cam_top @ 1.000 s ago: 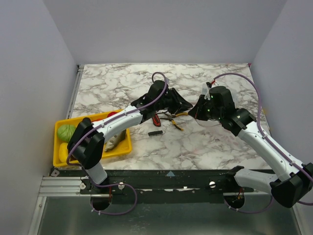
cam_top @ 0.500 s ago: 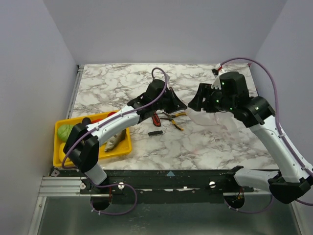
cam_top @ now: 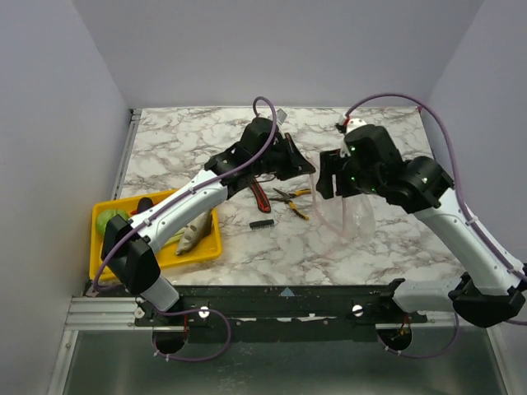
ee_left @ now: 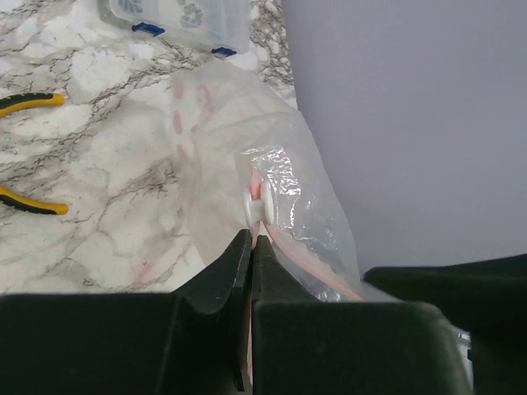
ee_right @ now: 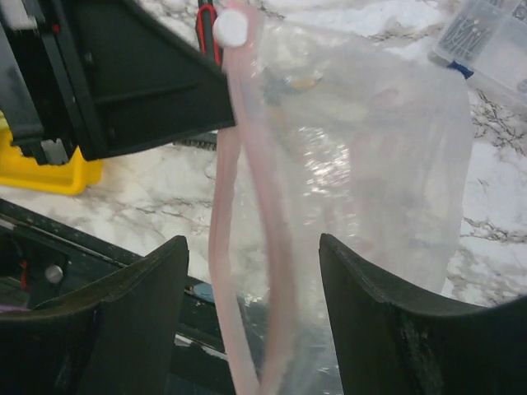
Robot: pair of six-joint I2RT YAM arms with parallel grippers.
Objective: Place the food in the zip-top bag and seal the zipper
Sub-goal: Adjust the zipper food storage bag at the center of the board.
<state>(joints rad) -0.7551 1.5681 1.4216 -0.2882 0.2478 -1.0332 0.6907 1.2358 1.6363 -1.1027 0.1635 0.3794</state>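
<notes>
1. Left gripper (ee_left: 253,243): we see its two fingers pressed together on the zipper (ee_right: 245,107), pinching the pink strip just below a white slider (ee_left: 255,206). The right gripper (ee_right: 251,247) has its fingers wide apart, and the strip and the bag's mouth pass through the gap. We cannot tell whether either finger touches the plastic.
2. Under both arms lies the marble table (cam_top: 189,140), white with grey veins.
3. We find the zip-top bag (ee_right: 362,148) lifted near the middle of the table, hanging from the left gripper's pinch between the two grippers. Its crumpled clear body droops toward the marble, and we cannot tell whether its lower edge rests there.
4. We see the yellow tray (cam_top: 202,253) at the near left of the table, well apart from the bag, with the left arm crossing above it.
5. In the left wrist view, a clear box (ee_left: 177,16) with blue latches sits on the marble beyond the bag.
6. Yellow-handled pliers (cam_top: 292,199) lie open on the marble just left of the bag. A red knife (cam_top: 262,196) lies beside them, partly hidden by the left arm.
7. Inside the tray we see a silvery fish (cam_top: 193,234) toward the right end and a green fruit (cam_top: 107,222) at the left end.
8. A small black piece (cam_top: 262,223) lies on the marble near the knife, on its near side.
</notes>
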